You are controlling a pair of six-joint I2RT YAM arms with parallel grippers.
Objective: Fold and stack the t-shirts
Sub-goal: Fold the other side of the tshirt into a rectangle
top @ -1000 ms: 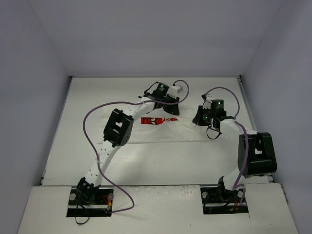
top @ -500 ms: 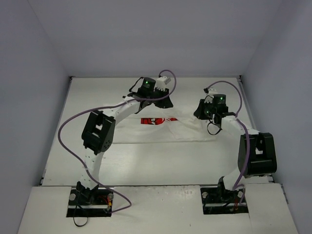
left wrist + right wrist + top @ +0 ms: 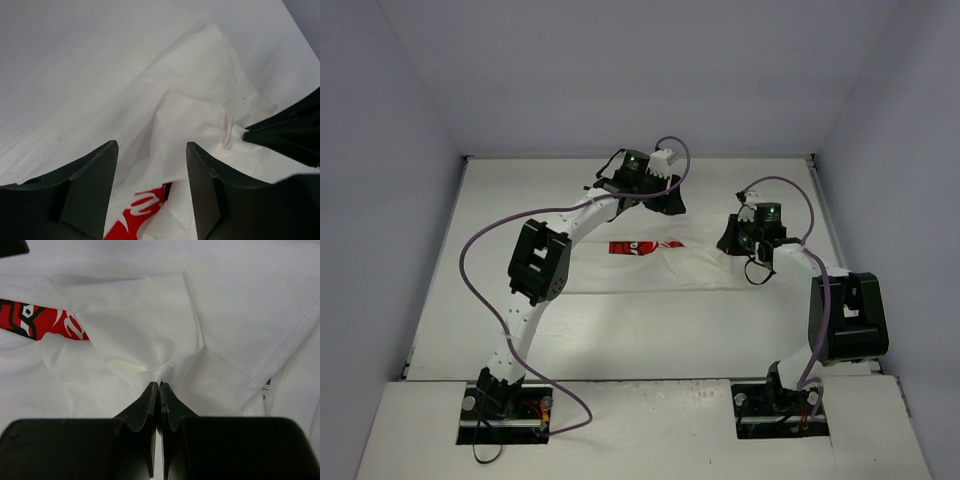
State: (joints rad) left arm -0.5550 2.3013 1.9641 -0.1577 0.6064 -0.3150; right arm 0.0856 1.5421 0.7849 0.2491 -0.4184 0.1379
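Top view: the left claw (image 3: pixel 666 202) is sitting farther back than a second ago, after swinging left and returning. It is hanging over the far edge of the white t-shirt (image 3: pixel 665 268) and carrying nothing. The shirt is lying on the table (image 3: pixel 520 210), just nearward of that claw. The right claw (image 3: pixel 733 240) is barely shifting at the shirt's right end. My read: the left arm is repositioning mid-fold, and stacking has not begun.

Left wrist view: the left fingers (image 3: pixel 85 185) are spread wide and empty, hovering above the cloth. A folded sleeve flap (image 3: pixel 192 120) is lying just ahead of them. The red print (image 3: pixel 142 217) is peeking out under the gap. The top view is also showing this flap.

Right wrist view: the jaws are pressed together, probably pinching a fabric ridge at the tips, though the contact is hard to see. A garment label (image 3: pixel 266 384) is showing right of the tips; it can't be seen from above.
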